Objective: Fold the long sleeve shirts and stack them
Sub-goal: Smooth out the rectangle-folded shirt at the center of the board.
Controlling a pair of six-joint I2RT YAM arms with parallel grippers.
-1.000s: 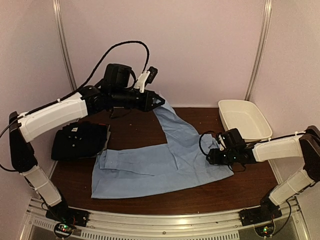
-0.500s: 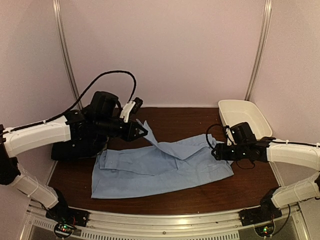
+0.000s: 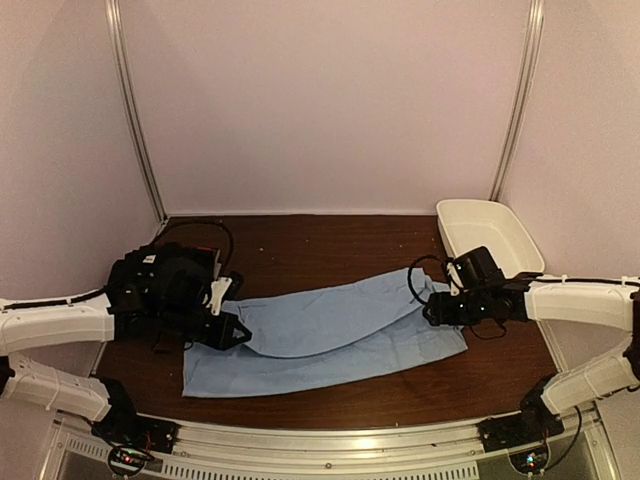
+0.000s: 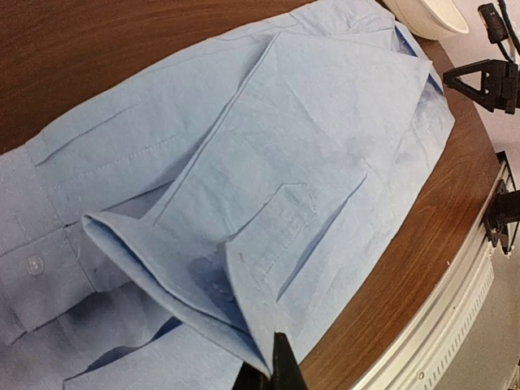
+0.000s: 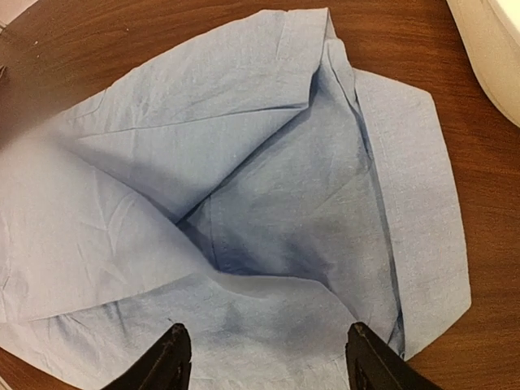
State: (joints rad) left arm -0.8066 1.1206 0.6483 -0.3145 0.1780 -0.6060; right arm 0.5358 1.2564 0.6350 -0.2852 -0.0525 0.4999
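Blue shirt [image 3: 340, 335]: one, pinched by left gripper [image 3: 238, 331]; tub [image 3: 490, 235]: one.

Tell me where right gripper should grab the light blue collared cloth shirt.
Probably the right-end edge of the light blue collared cloth shirt, approached from the white oval plastic tub: it lies flat with bare wooden table alongside for a finger to slide under. The right gripper stands open over that end; the left gripper is shut on the opposite end.

Words: none could be read.
Numbers: none could be read.
Blue shirt [image 3: 340, 330]: plain cloth, no print that could be read.
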